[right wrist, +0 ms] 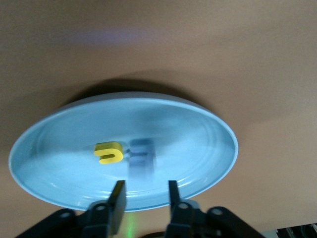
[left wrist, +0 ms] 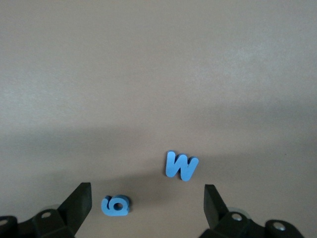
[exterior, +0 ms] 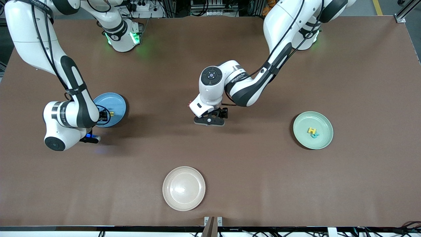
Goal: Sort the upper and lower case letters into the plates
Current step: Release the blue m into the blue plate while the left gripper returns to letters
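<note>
Right wrist view shows the right gripper [right wrist: 144, 191] over the blue plate [right wrist: 208, 144], fingers slightly parted and empty; a yellow letter [right wrist: 108, 152] lies at eleven o'clock from it. Left gripper [left wrist: 147, 201], wide open, straddles two blue letters [left wrist: 181, 165] on the table [left wrist: 148, 74].

Two Franka arms at work over the table

The right gripper [right wrist: 144, 198] hangs low at the right arm's end, fingers parted by a narrow gap, nothing between them. The left gripper [left wrist: 147, 206], reaching to mid-table, points straight down with its jaws spread wide and empty.
</note>
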Robot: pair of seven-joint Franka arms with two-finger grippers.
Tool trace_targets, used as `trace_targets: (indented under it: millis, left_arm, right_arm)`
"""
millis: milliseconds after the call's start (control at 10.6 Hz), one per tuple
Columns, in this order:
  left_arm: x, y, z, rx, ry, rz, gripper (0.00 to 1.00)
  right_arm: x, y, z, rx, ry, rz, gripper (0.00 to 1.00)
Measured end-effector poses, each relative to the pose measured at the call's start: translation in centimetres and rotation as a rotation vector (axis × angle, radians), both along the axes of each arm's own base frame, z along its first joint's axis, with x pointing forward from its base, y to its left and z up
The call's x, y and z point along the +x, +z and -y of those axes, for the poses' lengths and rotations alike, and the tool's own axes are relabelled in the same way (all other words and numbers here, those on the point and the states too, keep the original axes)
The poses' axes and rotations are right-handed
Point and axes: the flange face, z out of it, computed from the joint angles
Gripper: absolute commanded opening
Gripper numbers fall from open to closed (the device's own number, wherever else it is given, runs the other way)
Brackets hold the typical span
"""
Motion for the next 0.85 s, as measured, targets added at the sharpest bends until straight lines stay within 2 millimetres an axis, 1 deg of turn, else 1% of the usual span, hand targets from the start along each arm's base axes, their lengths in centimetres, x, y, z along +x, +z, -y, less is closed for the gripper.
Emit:
trace_targets:
  millis: [188,376,470,658,846]
  left_arm:
    - [-0.2,-1.3,0.1,0.013,-0.004,0.0,1.0]
    - [-0.1,-1.8,0.5,-0.007,-0.007,0.013,1.0]
    - [-0.2,-2.3,0.8,-0.024,-0.011,0.02,1.0]
    - [-1.0,-4.2,1.9,-0.046,-0.016,0.028,1.0]
    - [-2.4,-6.3,3.1,-0.039,-0.004,0.03,1.0]
  right_arm:
    - [0.1,0.0,-0.2,0.008,0.004,0.003,1.0]
    - [0.3,0.2,-0.8,0.044,-0.013,0.015,1.0]
    - [0.6,0.3,-1.2,0.063,-0.028,0.028,1.0]
    - [1.3,0.8,-1.9,0.111,-0.076,0.069,1.0]
    - [1.6,1.3,-2.5,0.153,-0.117,0.081,1.0]
